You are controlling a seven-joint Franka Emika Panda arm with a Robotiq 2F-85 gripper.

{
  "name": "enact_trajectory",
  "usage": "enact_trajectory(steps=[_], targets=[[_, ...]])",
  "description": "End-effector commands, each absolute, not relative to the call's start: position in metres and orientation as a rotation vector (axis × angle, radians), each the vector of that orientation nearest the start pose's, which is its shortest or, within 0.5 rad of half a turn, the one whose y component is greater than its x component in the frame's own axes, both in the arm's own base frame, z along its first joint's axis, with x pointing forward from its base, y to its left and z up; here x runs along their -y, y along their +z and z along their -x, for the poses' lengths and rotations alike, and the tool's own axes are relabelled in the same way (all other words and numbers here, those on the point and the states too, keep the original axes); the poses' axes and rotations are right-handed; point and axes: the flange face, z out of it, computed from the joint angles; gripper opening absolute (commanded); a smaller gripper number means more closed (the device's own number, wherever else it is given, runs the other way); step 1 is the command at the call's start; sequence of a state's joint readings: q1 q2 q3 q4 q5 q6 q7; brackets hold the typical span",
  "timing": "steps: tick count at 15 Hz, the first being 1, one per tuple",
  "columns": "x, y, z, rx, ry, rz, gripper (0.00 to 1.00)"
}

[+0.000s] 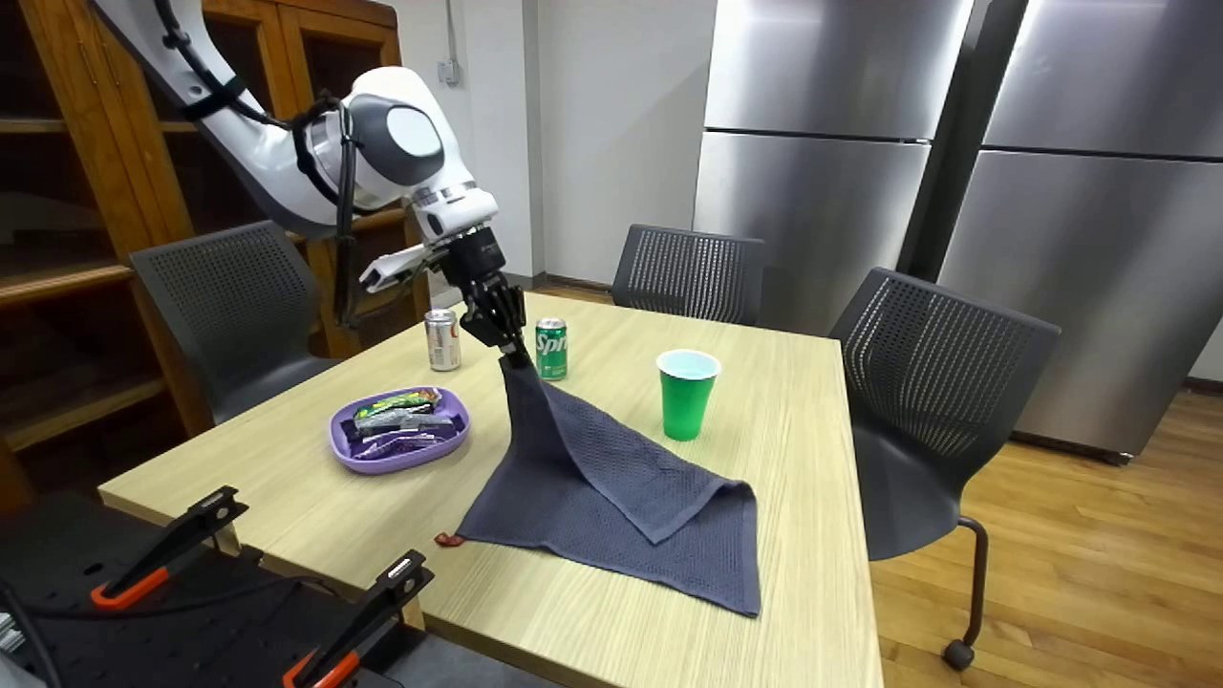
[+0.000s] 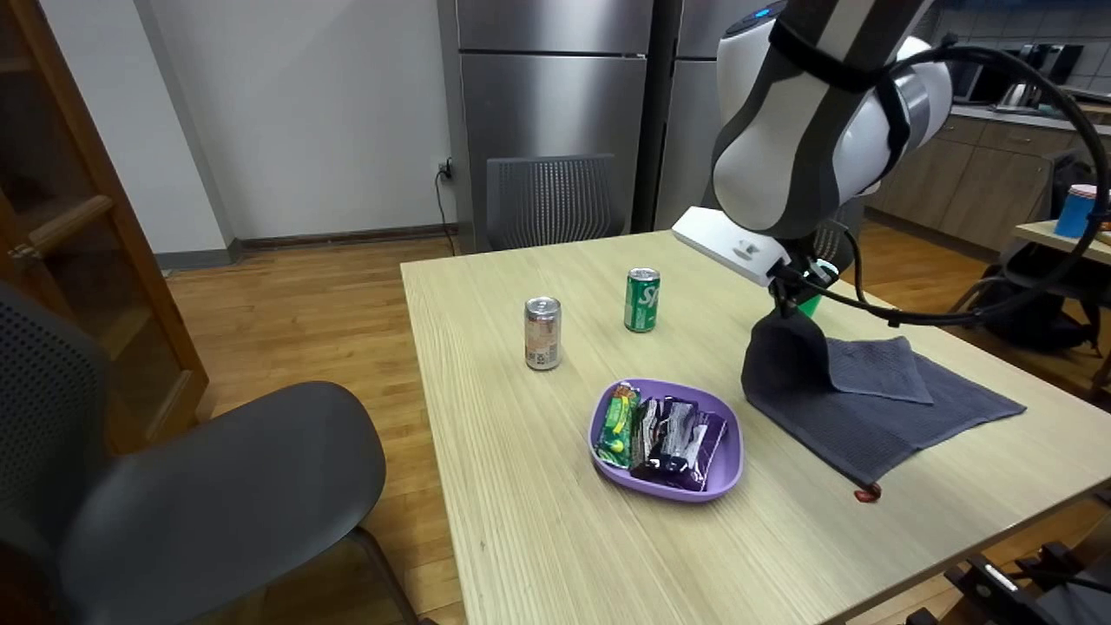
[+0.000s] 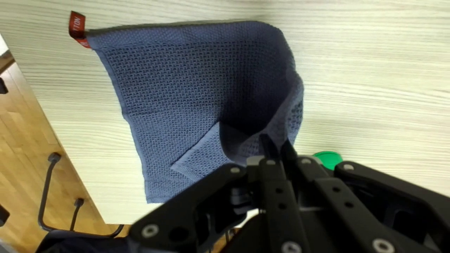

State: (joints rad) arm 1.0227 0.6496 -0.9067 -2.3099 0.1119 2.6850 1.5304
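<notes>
Wrist view: hand (image 3: 278, 147) pinching cloth (image 3: 168, 91) tight at raised part, rest draped below onto surface (image 3: 369, 88); looks v. light, soft, floppy, prob. not slippery/fragile; best hold: hem (image 3: 168, 38).

One table (image 1: 812, 535), three chairs (image 1: 936, 382), two refrigerators (image 1: 812, 220)

On the table are two cans (image 1: 551, 350), one green and one silver-toned; one green cup (image 1: 684, 403); one dark cloth (image 1: 611, 497) with one red tag (image 3: 77, 24); and one purple dish (image 2: 733, 438). The dish holds at least four snack packets (image 2: 620, 425), whose overlap hides the exact number. One robot arm (image 1: 260, 170) and two orange-handled clamps (image 1: 172, 545) show in an exterior view.
</notes>
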Motion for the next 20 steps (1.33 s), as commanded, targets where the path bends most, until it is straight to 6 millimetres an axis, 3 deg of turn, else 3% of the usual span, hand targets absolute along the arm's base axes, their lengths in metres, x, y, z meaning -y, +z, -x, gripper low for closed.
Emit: enact_trajectory(steps=[1, 20], targets=[[-0.031, 0.197, -0.523, -2.292, -0.506, 2.508, 0.01], [0.0, 0.287, -0.555, -2.435, -0.496, 2.173, 0.01]])
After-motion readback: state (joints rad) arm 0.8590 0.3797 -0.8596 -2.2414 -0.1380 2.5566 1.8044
